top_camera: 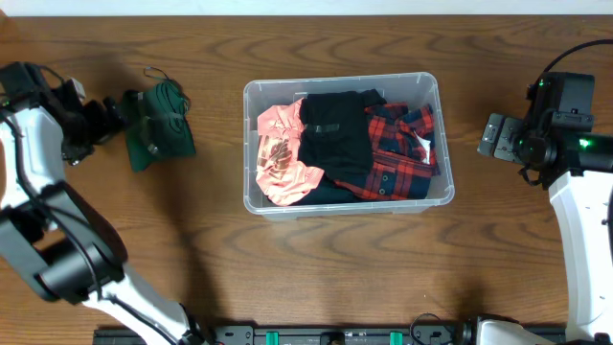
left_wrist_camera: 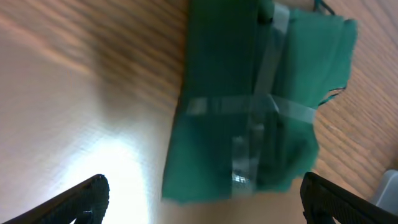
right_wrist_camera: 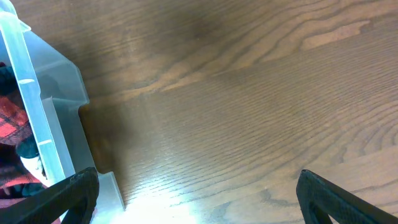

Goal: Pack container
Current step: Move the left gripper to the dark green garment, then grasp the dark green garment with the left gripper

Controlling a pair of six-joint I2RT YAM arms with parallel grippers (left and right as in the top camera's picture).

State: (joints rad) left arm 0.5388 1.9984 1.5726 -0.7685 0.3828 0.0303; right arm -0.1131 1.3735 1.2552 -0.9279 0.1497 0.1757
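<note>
A dark wood-grain table (top_camera: 316, 278) fills the overhead view, its far edge running just past the 12 o'clock side and a black rail (top_camera: 335, 335) lying along the 6 o'clock edge. The container (top_camera: 354, 203), a clear rectangular bin with rounded corners, sits at the middle of the table, well apart from both arms. Inside it, a red plaid shirt (top_camera: 397, 158) takes the 3 o'clock side, a black garment (top_camera: 335, 134) lies over the centre, and a salmon-pink garment (top_camera: 278, 158) fills the 9 o'clock side; all of them sit below the rim. At 9 o'clock from the bin, across a strip of bare wood, a folded green garment (top_camera: 158, 125) lies flat on the table, crossed by pale grey strips in the left wrist view. Broad bare wood lies at 6 o'clock from the bin, and narrower bare bands lie at 3 and 9 o'clock. The left gripper (left_wrist_camera: 204, 179) is at the garment's 9 o'clock edge, its fingers spread wide with the green cloth showing between them; whether they touch it cannot be told. The right gripper (right_wrist_camera: 198, 173) hovers at 3 o'clock from the container, fingers spread wide over bare wood and holding nothing, the bin's near corner just beside its 9 o'clock fingertip.
</note>
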